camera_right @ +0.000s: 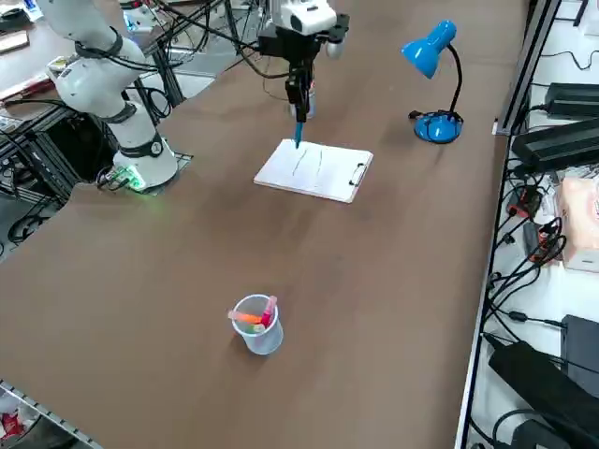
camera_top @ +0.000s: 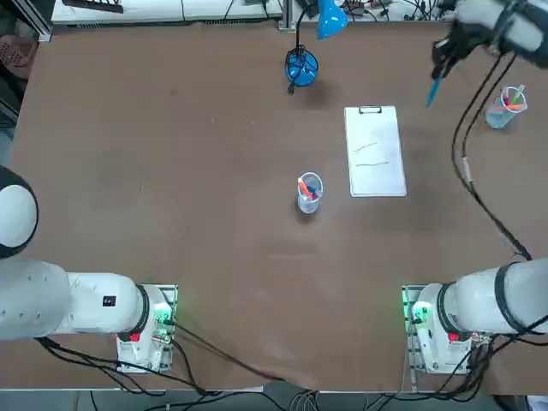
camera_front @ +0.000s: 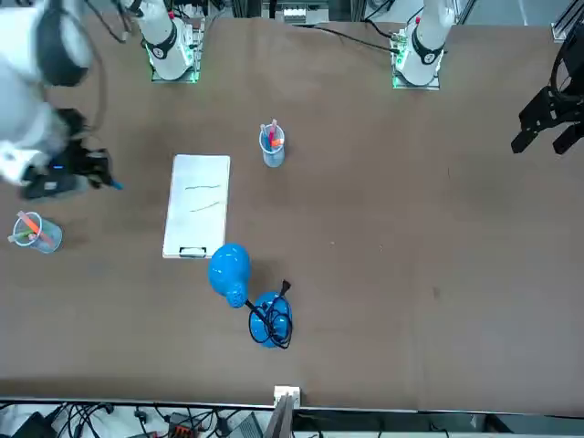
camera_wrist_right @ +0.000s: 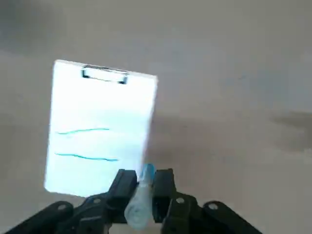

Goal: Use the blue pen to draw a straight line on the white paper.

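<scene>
The blue pen (camera_top: 435, 88) hangs tip-down in my right gripper (camera_top: 448, 53), which is shut on its upper end. The gripper is raised above the table, off the far right side of the white paper (camera_top: 375, 152). In the side view the pen (camera_right: 299, 126) points down near the sheet's (camera_right: 314, 168) edge, well above it. The wrist view shows both fingers (camera_wrist_right: 163, 184) clamped on the pen's barrel (camera_wrist_right: 139, 204), with the paper (camera_wrist_right: 102, 126) below. The sheet lies on a clipboard, clip at its far short edge, and carries two thin blue lines.
A blue desk lamp (camera_top: 301, 67) stands at the far side of the table, left of the paper. A clear cup (camera_top: 309, 193) with pens sits near the paper's near left corner. Another cup (camera_top: 507, 107) with orange and pink pens stands at the right edge.
</scene>
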Robot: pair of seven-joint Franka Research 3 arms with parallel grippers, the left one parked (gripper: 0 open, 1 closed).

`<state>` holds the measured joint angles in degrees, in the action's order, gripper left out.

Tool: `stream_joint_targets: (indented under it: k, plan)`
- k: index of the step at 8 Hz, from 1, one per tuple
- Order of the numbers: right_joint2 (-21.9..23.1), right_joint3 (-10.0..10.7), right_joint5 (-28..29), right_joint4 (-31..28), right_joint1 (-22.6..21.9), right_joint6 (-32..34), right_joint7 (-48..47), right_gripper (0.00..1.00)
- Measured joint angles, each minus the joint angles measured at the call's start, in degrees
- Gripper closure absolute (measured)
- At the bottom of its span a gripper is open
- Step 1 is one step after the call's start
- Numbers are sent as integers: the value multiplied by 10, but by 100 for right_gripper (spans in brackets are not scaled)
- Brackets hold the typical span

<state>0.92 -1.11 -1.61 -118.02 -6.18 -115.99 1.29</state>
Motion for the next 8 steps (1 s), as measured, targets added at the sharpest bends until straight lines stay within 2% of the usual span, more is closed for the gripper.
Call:
stream_joint_targets:
  k: [1, 3, 8]
  plan:
    - [0, 0, 0, -44, -31, -48, -34, 78]
    - [-8, 2, -2, -97, -58, -113, -46, 78]
    - [-57, 4, -64, -107, -77, -162, -46, 78]
